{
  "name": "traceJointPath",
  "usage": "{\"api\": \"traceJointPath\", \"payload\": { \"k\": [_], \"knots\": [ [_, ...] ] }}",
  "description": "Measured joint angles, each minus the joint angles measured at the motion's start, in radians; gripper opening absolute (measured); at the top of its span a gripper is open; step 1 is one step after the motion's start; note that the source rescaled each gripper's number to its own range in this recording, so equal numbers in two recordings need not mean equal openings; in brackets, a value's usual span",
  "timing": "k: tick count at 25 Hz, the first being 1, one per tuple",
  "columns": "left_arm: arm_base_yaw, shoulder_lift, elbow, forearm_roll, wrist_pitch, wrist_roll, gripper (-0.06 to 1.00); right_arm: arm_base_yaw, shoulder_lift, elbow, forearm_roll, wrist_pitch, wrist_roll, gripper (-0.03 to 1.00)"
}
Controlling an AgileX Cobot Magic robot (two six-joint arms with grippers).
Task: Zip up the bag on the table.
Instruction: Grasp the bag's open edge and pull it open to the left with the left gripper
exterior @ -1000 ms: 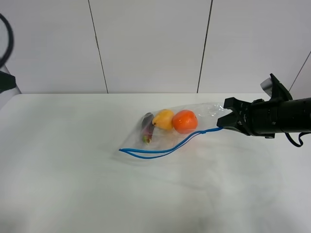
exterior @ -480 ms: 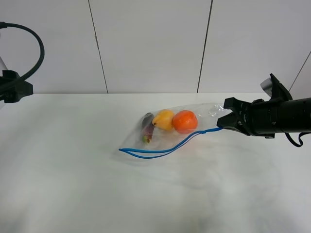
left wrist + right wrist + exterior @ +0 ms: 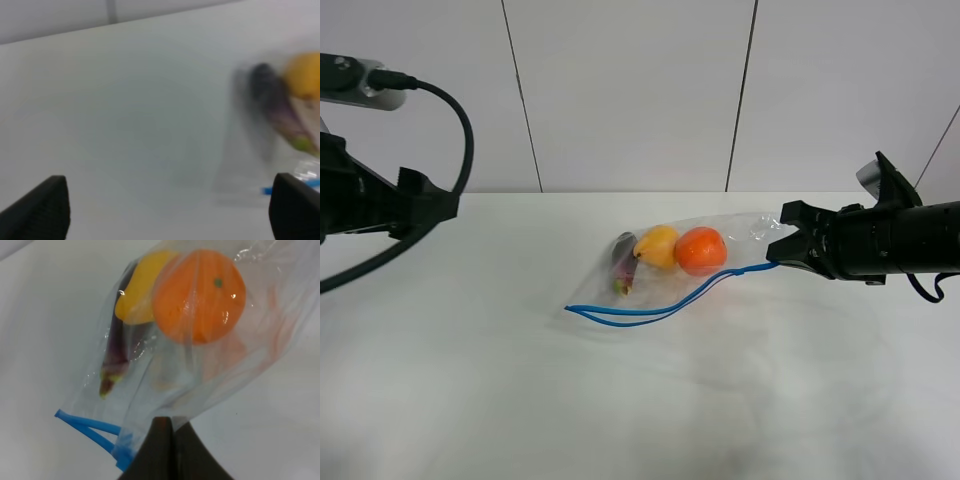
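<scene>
On the white table [image 3: 640,410], the bag [image 3: 655,296] lies near the middle, its blue zip strip [image 3: 650,316] along the near edge and gaping. Inside it, the eggplant [image 3: 623,262] sits at 9 o'clock of the pear [image 3: 657,245] and the orange [image 3: 700,250] at 3 o'clock. The right arm reaches in level from the 3 o'clock side, and the right pincer [image 3: 782,252] is clamped on the bag's corner at the strip's end. At 9 o'clock, well apart from the bag, the left pincer [image 3: 432,202] hovers over the far edge and points toward 3 o'clock with its fingers [image 3: 42,207] wide apart, holding nothing.
</scene>
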Motion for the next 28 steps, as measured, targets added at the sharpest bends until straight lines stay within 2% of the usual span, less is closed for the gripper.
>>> {"api": "traceJointPath", "payload": {
  "k": [9, 12, 15, 21, 28],
  "knots": [
    [-0.358, 0.000, 0.000, 0.000, -0.013, 0.003, 0.89, 0.000, 0.000, 0.000, -0.001, -0.017, 0.000, 0.00],
    [-0.434, 0.002, 0.000, 0.000, -0.045, 0.003, 0.89, 0.000, 0.000, 0.000, -0.003, -0.021, -0.001, 0.00],
    [-0.470, 0.018, 0.000, 0.000, -0.085, 0.005, 0.89, 0.000, 0.000, 0.000, -0.004, -0.021, -0.001, 0.00],
    [-0.475, 0.093, 0.000, 0.000, -0.125, 0.004, 0.89, 0.000, 0.000, 0.000, -0.007, -0.022, -0.002, 0.00],
    [-0.475, 0.238, 0.000, 0.000, -0.276, 0.004, 0.89, 0.000, 0.000, 0.000, -0.007, -0.022, -0.003, 0.00]
  ]
}}
